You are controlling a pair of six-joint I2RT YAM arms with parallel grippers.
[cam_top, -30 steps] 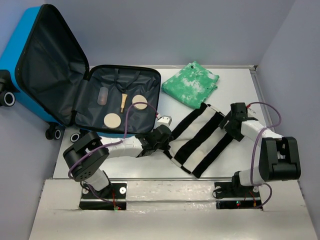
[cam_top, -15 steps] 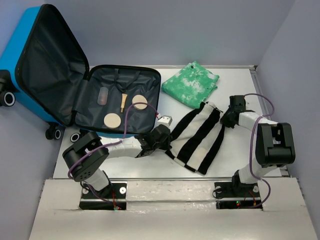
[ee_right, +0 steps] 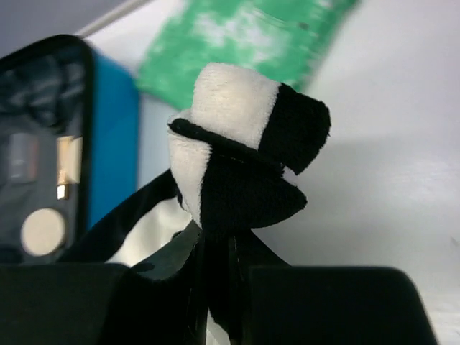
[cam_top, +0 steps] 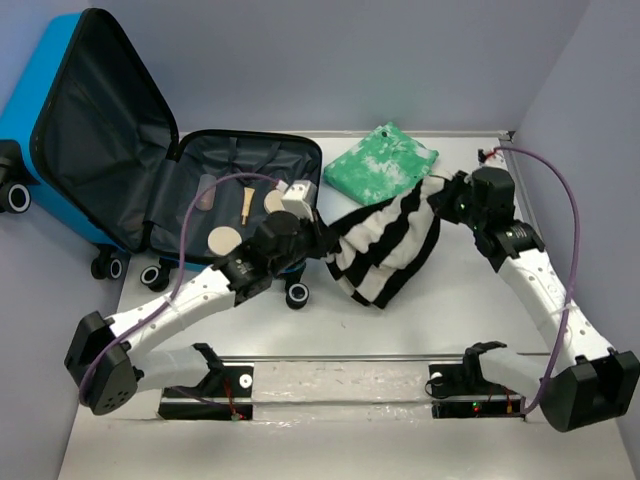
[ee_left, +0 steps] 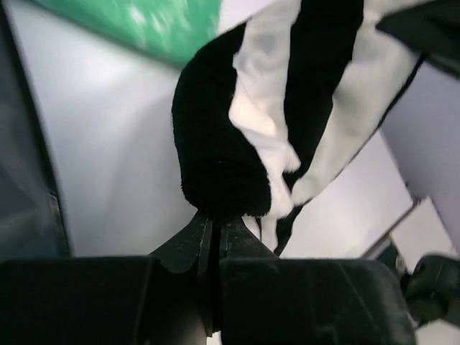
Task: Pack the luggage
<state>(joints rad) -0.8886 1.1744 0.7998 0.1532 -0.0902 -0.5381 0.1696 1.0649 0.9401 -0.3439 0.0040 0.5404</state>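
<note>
Black-and-white striped cloth hanging, left gripper pinched tight on one end, right gripper apparently clamping the other

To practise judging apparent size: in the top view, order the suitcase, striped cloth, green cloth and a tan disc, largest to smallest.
1. luggage
2. striped cloth, then green cloth: close, and the striped one is lifted and overlaps the green, so unsure
3. tan disc
</note>
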